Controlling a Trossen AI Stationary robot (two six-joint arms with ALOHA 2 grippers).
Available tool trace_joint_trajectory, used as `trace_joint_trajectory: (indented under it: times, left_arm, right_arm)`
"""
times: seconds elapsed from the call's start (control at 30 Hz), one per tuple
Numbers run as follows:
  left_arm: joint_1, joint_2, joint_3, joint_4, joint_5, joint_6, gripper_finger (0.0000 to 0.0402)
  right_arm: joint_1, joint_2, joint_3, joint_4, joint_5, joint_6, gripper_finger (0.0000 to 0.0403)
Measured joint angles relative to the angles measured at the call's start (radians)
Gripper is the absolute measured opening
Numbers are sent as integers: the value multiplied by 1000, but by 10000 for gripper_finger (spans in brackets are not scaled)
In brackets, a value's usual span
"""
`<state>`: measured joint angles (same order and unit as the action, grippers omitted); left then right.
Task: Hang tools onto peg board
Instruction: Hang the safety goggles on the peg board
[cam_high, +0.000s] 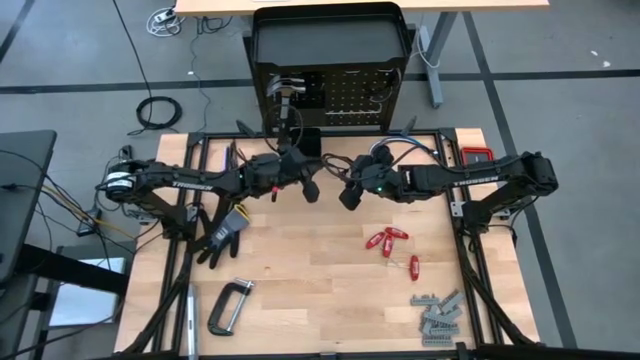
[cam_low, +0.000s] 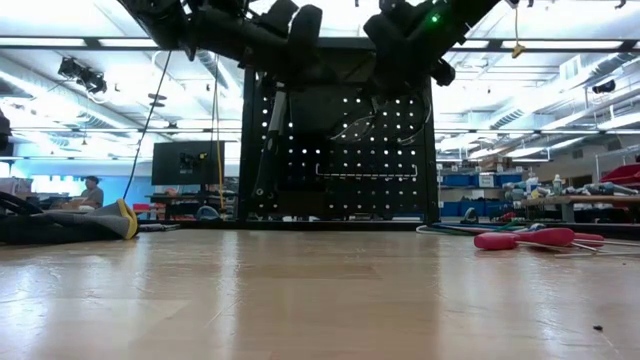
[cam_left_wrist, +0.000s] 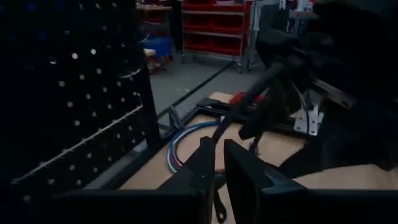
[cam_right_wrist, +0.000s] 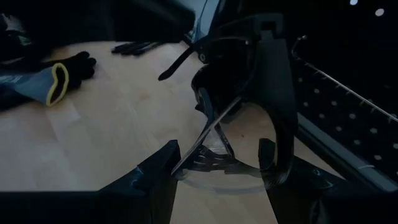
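Thin black-framed glasses (cam_right_wrist: 214, 169) hang in the air between my two grippers, in front of the upright black peg board (cam_high: 345, 95). My left gripper (cam_high: 310, 188) (cam_left_wrist: 214, 149) is shut on one temple arm. My right gripper (cam_high: 350, 197) (cam_right_wrist: 217, 155) is shut on the clear front. A hammer (cam_high: 284, 92) hangs on the peg board's left part. Red-handled drivers (cam_high: 386, 240), a grey C-clamp (cam_high: 228, 305) and grey metal pieces (cam_high: 436, 318) lie on the table. My left gripper pinches one thin black temple arm (cam_left_wrist: 216, 186) between its two fingers, near the arm's curved free end. The fingers point about level and lie across it. From there the arm runs on toward my right gripper, clear of the table. My right gripper has the glasses' clear front (cam_right_wrist: 205, 167) between its two fingers, with the front's edges against their inner sides. The fingers slant downward. The temple arms (cam_right_wrist: 214, 127) cross beyond the fingers, and the glasses hang clear of the table.
A black work glove (cam_high: 225, 230) lies at the table's left, with black pliers (cam_right_wrist: 134, 46) farther back. A bundle of blue-white cable (cam_left_wrist: 180, 146) lies at the foot of the peg board. The table's middle is bare wood (cam_high: 320, 270).
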<state>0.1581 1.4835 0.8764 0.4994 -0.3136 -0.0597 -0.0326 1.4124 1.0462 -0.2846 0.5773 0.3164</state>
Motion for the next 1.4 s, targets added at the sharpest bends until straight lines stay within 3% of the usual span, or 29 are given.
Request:
trace_joint_trajectory:
  times: [0.13, 0.27, 0.37, 0.53, 0.67, 0.8, 0.97, 1.4]
  left_arm:
    - [-2, -20, 0, -51, 66, 1, 39]
    - [0, -113, 0, -164, 67, 0, 39]
    - [-10, -209, 0, -273, 68, -1, 39]
    - [-56, -324, 0, -426, 70, -14, 39]
    - [-117, -345, -9, -479, 69, -47, 39]
    - [-161, -346, -70, -423, 66, -50, 39]
    - [-168, -347, -118, -395, 53, -50, 39]
    - [-164, -353, -121, -416, 50, -49, 39]
  right_arm:
    - [-10, 0, 0, 3, 30, 14, 211]
    - [-38, -13, -1, 27, 203, 62, 211]
    - [-74, -21, -1, 124, 323, 82, 211]
    - [-163, -10, -1, 302, 392, 72, 211]
    - [-226, 2, 0, 459, 397, 49, 211]
    - [-265, 23, -1, 545, 400, 26, 211]
    - [-304, 44, 0, 513, 396, 100, 211]
    - [-411, 60, 52, 440, 152, 339, 211]
